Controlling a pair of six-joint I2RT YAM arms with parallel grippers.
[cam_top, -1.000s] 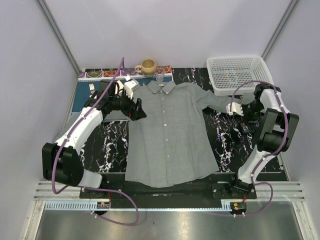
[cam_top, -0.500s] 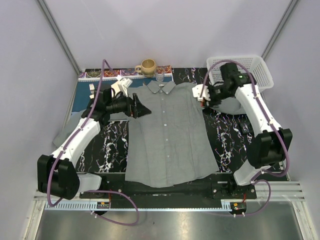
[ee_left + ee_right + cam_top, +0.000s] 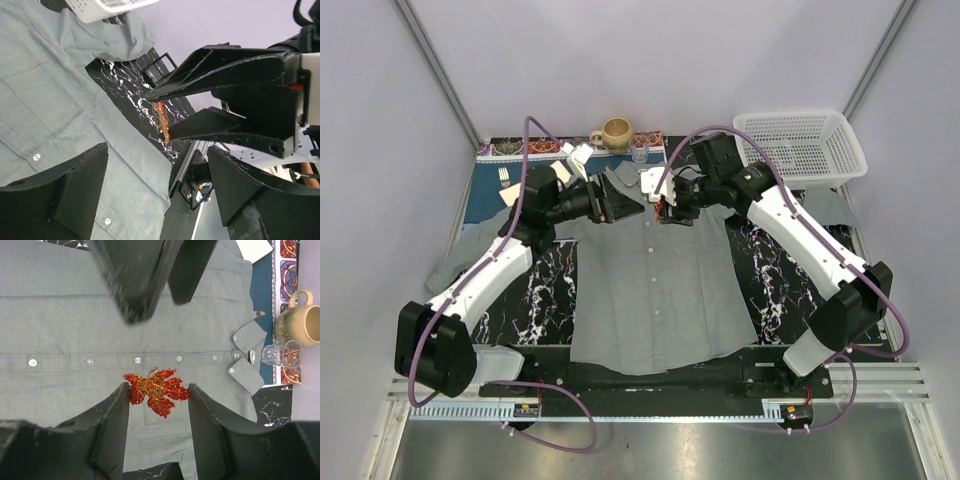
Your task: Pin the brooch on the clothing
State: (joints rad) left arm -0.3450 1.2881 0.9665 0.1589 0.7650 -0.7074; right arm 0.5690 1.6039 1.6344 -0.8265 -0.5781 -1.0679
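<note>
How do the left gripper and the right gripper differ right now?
The right gripper pinches the red, leaf-shaped brooch between its fingers; the left gripper holds nothing. The left gripper's fingers stand wide apart, while the right gripper's are closed in on the brooch. Both hang over the grey shirt near its collar, tips pointing at each other.

Non-task stuff: tan mug [image 3: 616, 132] + small clear glass [image 3: 640, 151] side by side at far edge; white mesh basket [image 3: 800, 145] far-right; blue placemat [image 3: 482, 200] far-left; black marble-look tabletop [image 3: 545, 290].
</note>
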